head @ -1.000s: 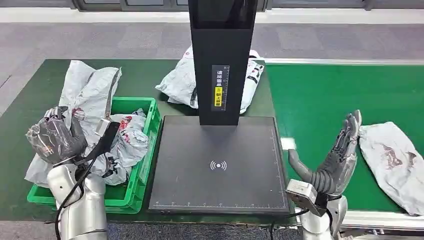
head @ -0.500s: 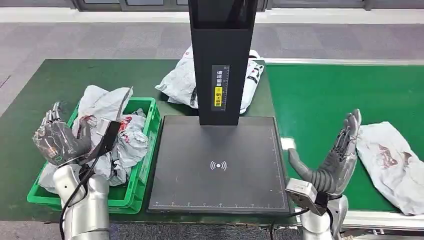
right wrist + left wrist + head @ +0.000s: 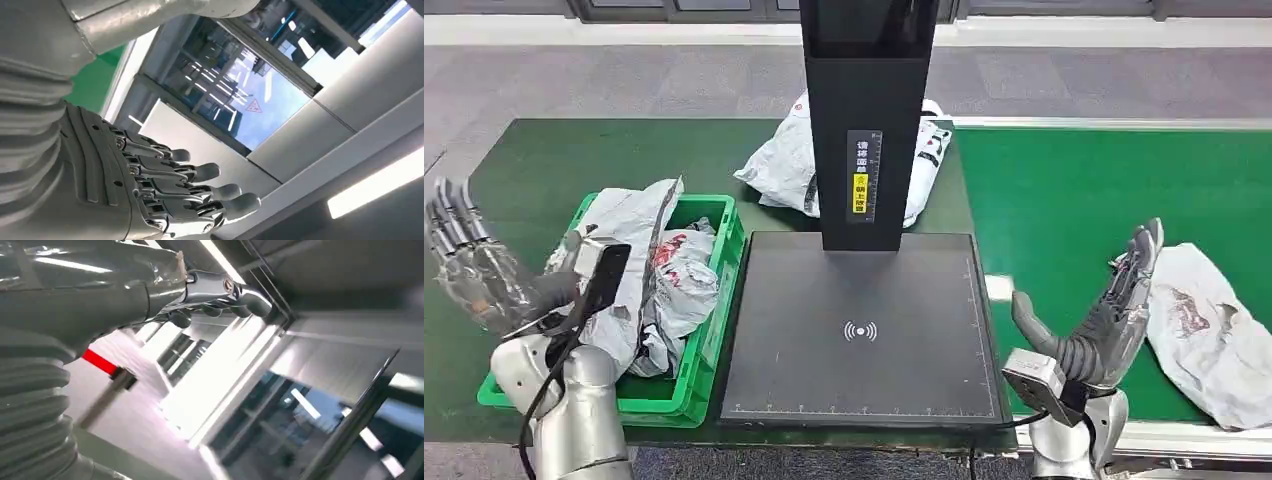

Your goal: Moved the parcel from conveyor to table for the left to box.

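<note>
A grey parcel [image 3: 1214, 335] with a dark red print lies on the green conveyor [image 3: 1064, 200] at the right. My right hand [image 3: 1106, 318] stands just left of it with its fingers spread upward, holding nothing; it appears again in the right wrist view [image 3: 165, 192]. My left hand [image 3: 472, 270] is raised left of the green box [image 3: 686, 392], fingers apart and empty, and its fingers [image 3: 225, 290] also show in the left wrist view. Several grey parcels [image 3: 639, 270] lie piled in the box.
A black scanning plate [image 3: 859, 330] with a tall black post [image 3: 864, 130] fills the middle of the table. Another grey parcel [image 3: 779, 165] lies behind the post. The conveyor's metal edge [image 3: 1184, 440] runs by my right arm.
My left hand let go of the parcel it held over the box, opened and swung left. That parcel settled into the box. The conveyor parcel drifted left towards my right hand.
</note>
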Robot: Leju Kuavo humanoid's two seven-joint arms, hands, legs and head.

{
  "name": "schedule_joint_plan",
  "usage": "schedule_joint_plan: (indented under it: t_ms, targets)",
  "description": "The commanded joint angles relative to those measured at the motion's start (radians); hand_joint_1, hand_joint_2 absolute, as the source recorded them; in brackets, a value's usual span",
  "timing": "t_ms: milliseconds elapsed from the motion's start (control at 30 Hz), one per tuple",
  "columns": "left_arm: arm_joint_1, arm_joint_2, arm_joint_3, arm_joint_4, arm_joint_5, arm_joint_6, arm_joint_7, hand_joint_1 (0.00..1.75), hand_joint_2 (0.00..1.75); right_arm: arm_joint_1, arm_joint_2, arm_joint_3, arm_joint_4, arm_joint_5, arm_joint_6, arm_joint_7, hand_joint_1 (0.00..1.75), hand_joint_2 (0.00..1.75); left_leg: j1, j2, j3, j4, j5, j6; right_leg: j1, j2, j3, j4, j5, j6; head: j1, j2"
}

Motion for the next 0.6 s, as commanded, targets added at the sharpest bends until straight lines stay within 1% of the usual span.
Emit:
schedule_joint_plan:
  t_ms: [33,67,100,133,167,200,267,333,367,433,467,500,533,567,600]
  targets:
    - [-0.011,-0.016,0.063,-0.039,0.031,-0.005,-0.021,0.00,1.75,-0.035,0.012,-0.054,0.072,-0.001,-0.005,0.003,0.00,1.75,0.001,0.001,0.002,-0.002,0.000,0.000,0.001,0.000,0.003,-0.002,0.001,-0.001,0.000,0.000]
    - [-0.012,-0.016,0.076,-0.030,0.135,-0.005,-0.095,0.00,1.75,-0.045,0.008,-0.063,0.092,0.006,-0.014,0.008,0.00,1.75,0.001,0.000,0.002,-0.002,0.000,0.000,0.001,-0.001,0.003,-0.003,0.001,-0.001,0.000,0.000]
    - [-0.013,-0.016,0.073,-0.011,0.204,-0.005,-0.138,0.00,1.75,-0.048,0.007,-0.067,0.098,0.008,-0.017,0.011,0.00,1.75,0.000,0.000,0.002,-0.002,0.000,0.000,0.000,0.000,0.002,-0.002,0.001,0.000,0.000,0.000]
    - [0.001,-0.016,0.021,0.044,0.343,-0.005,-0.194,0.00,1.75,-0.059,0.002,-0.088,0.123,0.010,-0.019,0.017,0.00,1.75,0.001,0.001,0.003,-0.002,0.000,0.000,0.001,0.001,0.003,-0.002,0.001,-0.001,0.000,0.000]
    - [0.007,-0.016,0.013,0.038,0.333,-0.005,-0.186,0.00,1.75,-0.064,-0.003,-0.094,0.135,0.009,-0.019,0.017,0.00,1.75,0.000,0.000,0.005,-0.005,0.001,0.000,0.001,0.000,0.005,-0.005,0.002,-0.001,0.000,0.000]
    - [0.011,-0.016,0.014,-0.005,0.312,-0.005,-0.181,0.00,1.75,-0.070,-0.006,-0.103,0.149,0.008,-0.020,0.018,0.00,1.75,0.000,-0.001,0.004,-0.003,0.001,0.000,0.000,-0.002,0.005,-0.004,0.001,0.000,0.000,0.000]
    - [0.031,-0.016,-0.039,-0.012,0.385,-0.005,-0.187,0.00,1.75,-0.082,-0.010,-0.120,0.176,0.001,-0.018,0.018,0.00,1.75,0.001,-0.001,0.003,-0.002,0.001,0.000,0.001,-0.001,0.003,-0.003,0.001,0.000,0.000,0.000]
    - [0.035,-0.016,-0.040,-0.030,0.366,-0.005,-0.180,0.00,1.75,-0.093,-0.016,-0.133,0.207,-0.001,-0.018,0.018,0.00,1.75,0.001,-0.001,0.004,-0.004,0.001,0.001,0.001,-0.002,0.005,-0.005,0.001,0.000,0.000,0.000]
    - [0.039,-0.016,-0.054,-0.028,0.389,-0.005,-0.186,0.00,1.75,-0.099,-0.020,-0.139,0.224,-0.001,-0.016,0.018,0.00,1.75,0.001,-0.002,0.004,-0.003,0.001,0.001,0.002,-0.003,0.006,-0.005,0.001,0.000,0.000,0.000]
    - [0.047,-0.016,-0.086,-0.009,0.463,-0.005,-0.223,0.00,1.75,-0.101,-0.022,-0.153,0.242,-0.003,-0.028,0.016,0.00,1.75,0.001,0.000,0.004,-0.003,0.000,0.001,0.001,-0.001,0.005,-0.004,0.001,0.000,0.000,0.000]
    - [0.064,-0.016,-0.114,0.008,0.527,-0.005,-0.257,0.00,1.75,-0.103,-0.028,-0.169,0.260,0.001,-0.044,0.011,0.00,1.75,0.001,-0.001,0.004,-0.003,0.001,0.001,0.001,-0.002,0.005,-0.004,0.001,0.000,0.000,0.000]
    - [0.065,-0.016,-0.140,0.016,0.548,-0.005,-0.256,0.00,1.75,-0.112,-0.031,-0.179,0.277,0.012,-0.062,0.017,0.00,1.75,0.000,-0.002,0.004,-0.003,0.001,0.001,0.000,-0.002,0.005,-0.003,0.000,0.000,0.000,0.000]
    - [0.075,-0.016,-0.184,0.043,0.608,-0.005,-0.280,0.00,1.75,-0.114,-0.043,-0.187,0.295,0.028,-0.083,0.031,0.00,1.75,0.000,-0.002,0.004,-0.004,0.001,0.001,0.001,-0.003,0.006,-0.005,0.001,0.000,0.000,0.000]
    - [0.096,-0.016,-0.273,0.059,0.679,-0.005,-0.276,0.00,1.75,-0.133,-0.057,-0.211,0.343,0.055,-0.109,0.045,0.00,1.75,0.000,-0.005,0.003,-0.003,0.001,0.001,0.000,-0.005,0.005,-0.004,0.000,0.000,0.000,0.000]
    - [0.105,-0.016,-0.304,0.066,0.714,-0.006,-0.286,0.00,1.75,-0.145,-0.060,-0.234,0.367,0.082,-0.117,0.052,0.00,1.75,0.000,-0.003,0.003,-0.002,0.001,0.001,0.000,-0.003,0.005,-0.003,0.000,0.000,0.000,0.000]
